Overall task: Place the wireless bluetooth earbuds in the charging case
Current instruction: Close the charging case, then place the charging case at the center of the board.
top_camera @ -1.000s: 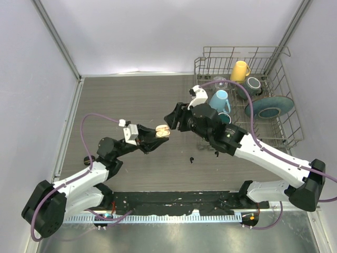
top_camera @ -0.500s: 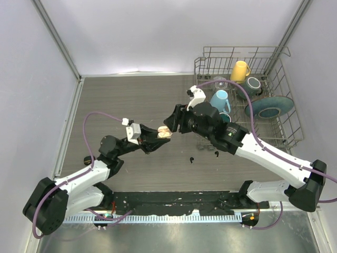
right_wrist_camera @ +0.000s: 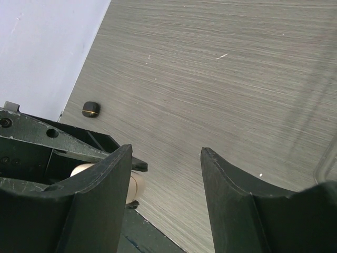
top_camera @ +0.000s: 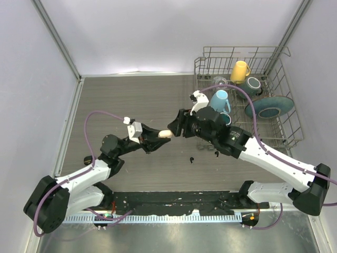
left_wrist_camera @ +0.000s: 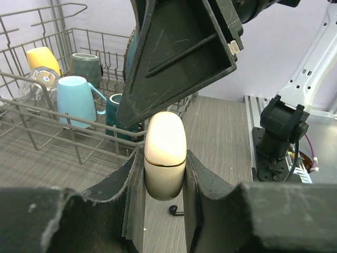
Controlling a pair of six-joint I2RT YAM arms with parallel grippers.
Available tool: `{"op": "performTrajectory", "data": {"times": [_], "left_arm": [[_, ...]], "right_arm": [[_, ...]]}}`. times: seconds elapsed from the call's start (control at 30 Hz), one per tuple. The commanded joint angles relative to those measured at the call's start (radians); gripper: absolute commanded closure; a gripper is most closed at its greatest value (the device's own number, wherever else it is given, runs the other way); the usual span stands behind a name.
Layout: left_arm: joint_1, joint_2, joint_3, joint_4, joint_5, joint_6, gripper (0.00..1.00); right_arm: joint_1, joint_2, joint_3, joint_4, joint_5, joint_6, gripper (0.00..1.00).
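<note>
From near edge, left arm stretched high and forward, left pincer [top_camera: 158, 139] clamped on cream charging case [left_wrist_camera: 165, 154], case interior hidden, two black earbuds [top_camera: 191, 159] on surface [top_camera: 131, 100] under right arm, right pincer [right_wrist_camera: 166, 154] apart, just beyond case.

The left gripper [left_wrist_camera: 164, 161] has its jaws closed on a cream-white charging case [left_wrist_camera: 165, 150]. The case stands upright between the jaws, lid shut, with a thin gold seam around its middle. The right gripper [left_wrist_camera: 179, 58] – seen as one dark, wedge-shaped finger – hangs just above the case's top; contact cannot be confirmed. A small black earbud [left_wrist_camera: 176, 211] lies on the wood-grain table [left_wrist_camera: 221, 137], below the case. Behind, at left, a wire dish rack [left_wrist_camera: 58, 8] holds four mugs – yellow [left_wrist_camera: 42, 59], grey-green [left_wrist_camera: 84, 66], light blue [left_wrist_camera: 73, 100] and dark teal [left_wrist_camera: 118, 118]. A black arm base [left_wrist_camera: 281, 132] stands at right.
</note>
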Motion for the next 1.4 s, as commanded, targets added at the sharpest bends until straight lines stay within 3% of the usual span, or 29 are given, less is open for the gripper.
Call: {"op": "performTrajectory", "data": {"times": [0.0,0.1,0.13,0.2,0.23,0.3,0.37,0.7,1.03,1.27,1.37], "left_arm": [[0.0,0.008,0.051,-0.001,-0.05,-0.019,1.0],[0.0,0.008,0.068,-0.078,-0.101,-0.047,1.0],[0.002,0.003,0.088,-0.104,-0.128,-0.134,0.97],[0.002,0.003,0.132,-0.297,-0.262,-0.241,0.92],[0.003,0.012,0.199,-0.448,-0.273,-0.249,0.92],[0.003,0.05,0.25,-0.53,-0.221,-0.237,0.99],[0.003,0.119,0.31,-0.621,-0.202,-0.26,1.0],[0.005,0.394,0.349,-0.616,-0.191,-0.484,1.0],[0.029,0.583,0.465,-0.753,-0.204,-0.582,1.0],[0.029,0.679,0.534,-0.81,-0.171,-0.57,1.0],[0.028,0.707,0.591,-0.932,-0.176,-0.52,0.94]], "right_arm": [[-0.003,-0.052,-0.023,0.012,0.059,0.018,0.4],[-0.003,-0.095,-0.058,0.004,0.199,0.06,0.39],[-0.003,-0.129,-0.068,0.005,0.229,0.079,0.39],[-0.003,-0.161,-0.097,0.001,0.314,0.093,0.39],[-0.003,-0.192,-0.104,0.001,0.332,0.101,0.39],[-0.003,-0.222,-0.126,-0.001,0.378,0.106,0.39],[-0.005,-0.259,-0.146,0.002,0.409,0.11,0.39],[-0.008,-0.316,-0.175,-0.021,0.443,0.115,0.39],[-0.008,-0.315,-0.184,-0.022,0.448,0.115,0.39],[-0.009,-0.342,-0.21,-0.028,0.469,0.129,0.39],[-0.008,-0.348,-0.216,-0.033,0.477,0.13,0.39]]}}
